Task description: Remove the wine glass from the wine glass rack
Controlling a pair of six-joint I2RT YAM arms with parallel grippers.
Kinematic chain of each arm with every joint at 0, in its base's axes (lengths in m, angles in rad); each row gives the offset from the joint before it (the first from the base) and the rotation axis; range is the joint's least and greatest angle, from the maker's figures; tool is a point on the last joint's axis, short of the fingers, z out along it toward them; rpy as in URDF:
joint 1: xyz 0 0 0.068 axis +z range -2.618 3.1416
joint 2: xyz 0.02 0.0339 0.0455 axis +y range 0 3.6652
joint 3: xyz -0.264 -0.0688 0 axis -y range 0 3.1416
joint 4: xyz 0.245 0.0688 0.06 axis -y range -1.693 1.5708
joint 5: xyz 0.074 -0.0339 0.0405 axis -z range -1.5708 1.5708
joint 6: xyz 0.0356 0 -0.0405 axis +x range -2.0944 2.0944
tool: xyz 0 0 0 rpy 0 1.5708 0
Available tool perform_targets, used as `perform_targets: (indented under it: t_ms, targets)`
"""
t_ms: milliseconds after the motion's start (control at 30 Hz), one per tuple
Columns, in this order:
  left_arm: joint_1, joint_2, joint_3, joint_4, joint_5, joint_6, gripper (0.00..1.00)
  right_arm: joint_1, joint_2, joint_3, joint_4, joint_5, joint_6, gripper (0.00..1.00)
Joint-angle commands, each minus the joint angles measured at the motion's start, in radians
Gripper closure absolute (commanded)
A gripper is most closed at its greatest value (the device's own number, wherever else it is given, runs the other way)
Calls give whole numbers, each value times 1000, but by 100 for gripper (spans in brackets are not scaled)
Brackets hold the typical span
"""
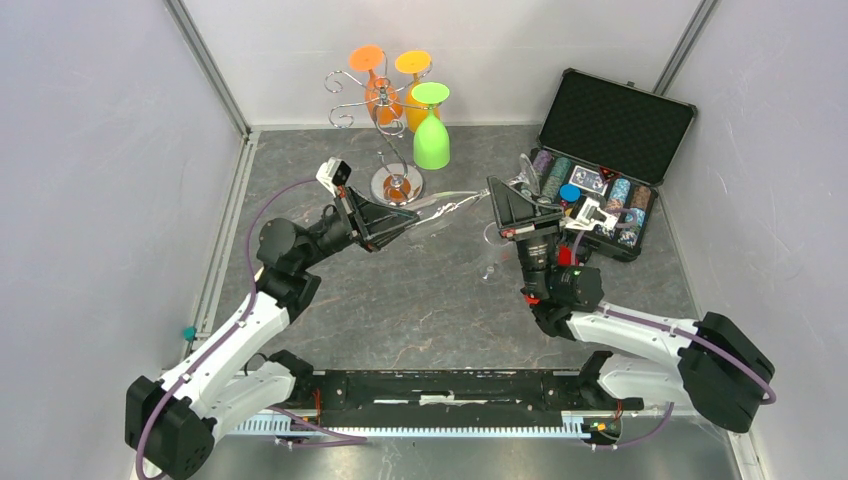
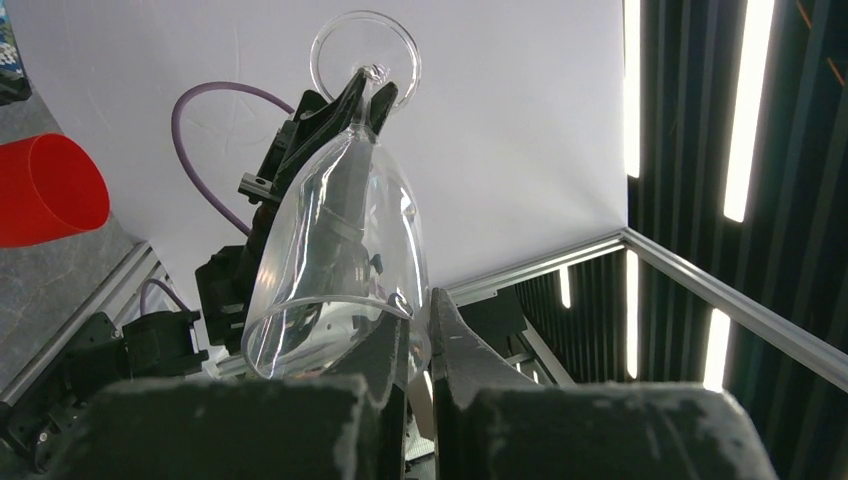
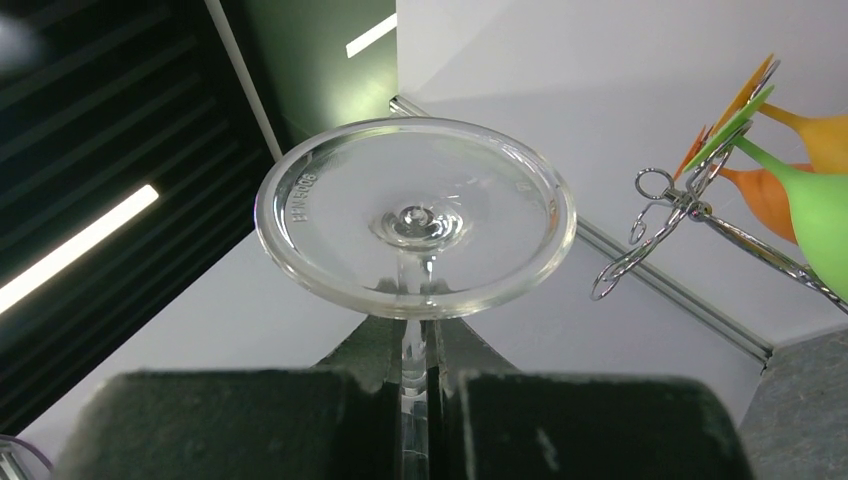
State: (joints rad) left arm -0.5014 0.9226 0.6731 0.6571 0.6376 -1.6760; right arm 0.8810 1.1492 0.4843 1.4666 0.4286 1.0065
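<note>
A clear wine glass hangs in the air on its side between my two grippers, in front of the rack's round base. My left gripper is shut on the rim of its bowl; the pinch shows in the left wrist view. My right gripper is shut on the stem just under the round foot. The silver wine glass rack stands at the back, and its scroll arms show in the right wrist view.
An orange, a yellow-orange and a green glass hang upside down on the rack. An open black case of poker chips lies at the right. A red cup-like thing lies on the table.
</note>
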Motion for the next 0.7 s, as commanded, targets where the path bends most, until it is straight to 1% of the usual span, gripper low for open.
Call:
perform_targets:
  t_ms: [0, 67, 200, 300, 400, 500, 633, 667]
  targets:
    - [-7, -14, 52, 55, -8, 67, 98, 14, 33, 14, 92, -106, 8, 98]
    - [-7, -27, 64, 4, -16, 111, 98, 14, 36, 10, 102, -114, 0, 93]
    - [-6, -62, 98, -140, -45, 226, 98, 14, 29, -9, 124, -113, -7, 72]
    - [-6, -87, 136, -264, -82, 330, 98, 13, 22, -12, 119, -117, -13, 59]
    - [-6, -110, 158, -337, -123, 407, 98, 14, 21, -8, 104, -133, -13, 44]
    - [-5, -122, 185, -410, -157, 467, 98, 13, 21, -3, 86, -152, -1, 32]
    - [-6, -128, 244, -538, -203, 575, 98, 13, 29, -1, 86, -193, 22, 21]
    - [-5, -128, 267, -590, -220, 608, 98, 13, 29, -3, 83, -204, 24, 18]
